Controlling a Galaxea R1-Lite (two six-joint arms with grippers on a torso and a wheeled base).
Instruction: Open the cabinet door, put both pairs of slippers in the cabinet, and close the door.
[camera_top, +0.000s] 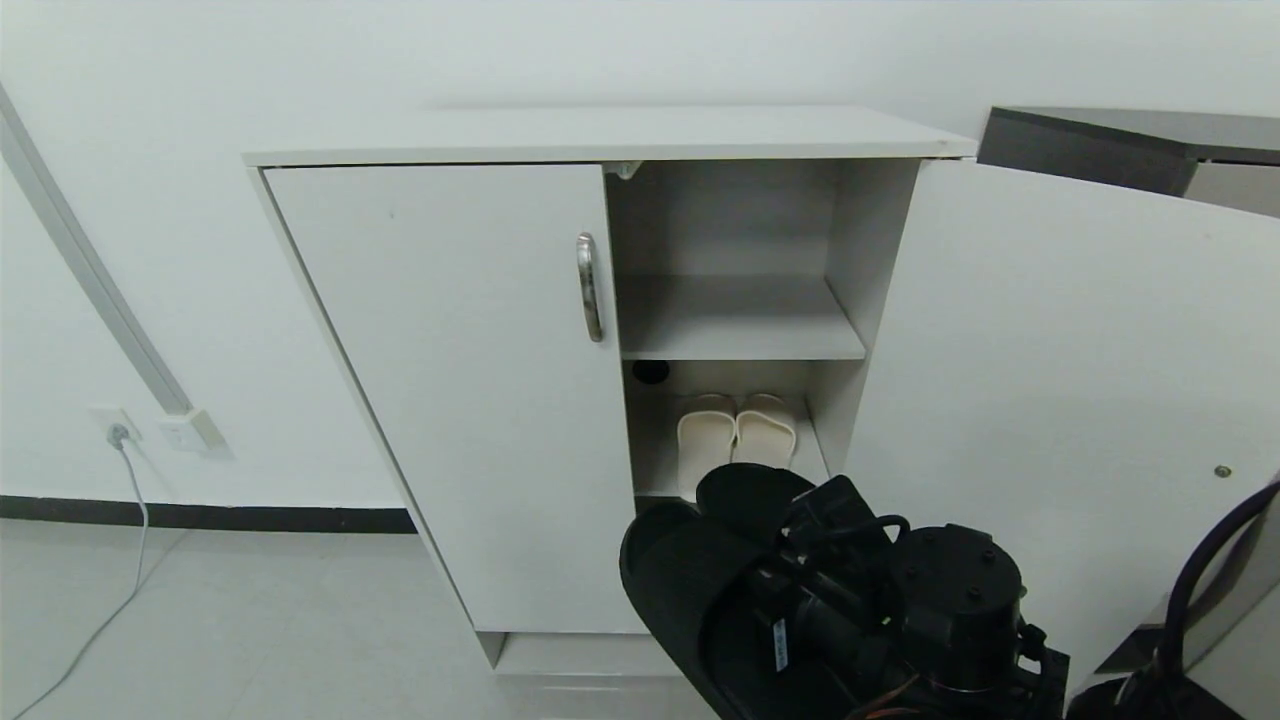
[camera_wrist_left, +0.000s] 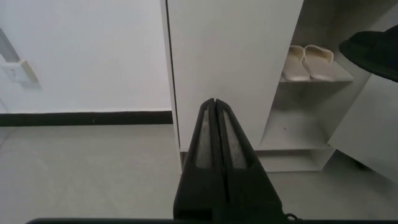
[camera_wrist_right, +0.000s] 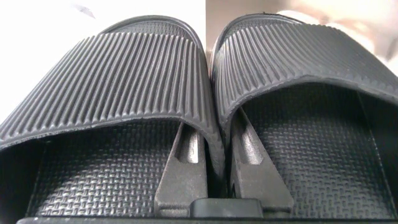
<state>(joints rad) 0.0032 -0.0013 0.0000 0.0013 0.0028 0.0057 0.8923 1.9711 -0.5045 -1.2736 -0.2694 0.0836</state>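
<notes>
Right now my right gripper (camera_wrist_right: 214, 149) has one finger inside each of the black slippers (camera_wrist_right: 143, 74). Its jaws pinch the two inner walls together, so I judge the pair will travel as one piece. In the head view the pair hangs just before the opening of the cabinet (camera_top: 600, 135), toes toward it, ready to slide in. My left gripper (camera_wrist_left: 214, 143) has its jaws pressed together on nothing and hangs low over the floor before the left door (camera_top: 450, 380), out of the way. The right door (camera_top: 1050, 380) stands wide open. Inside, the white slippers (camera_top: 737, 432) lie side by side on the middle shelf (camera_top: 652, 455). I'd say one pair is stowed, with the black pair and the door yet to do.
</notes>
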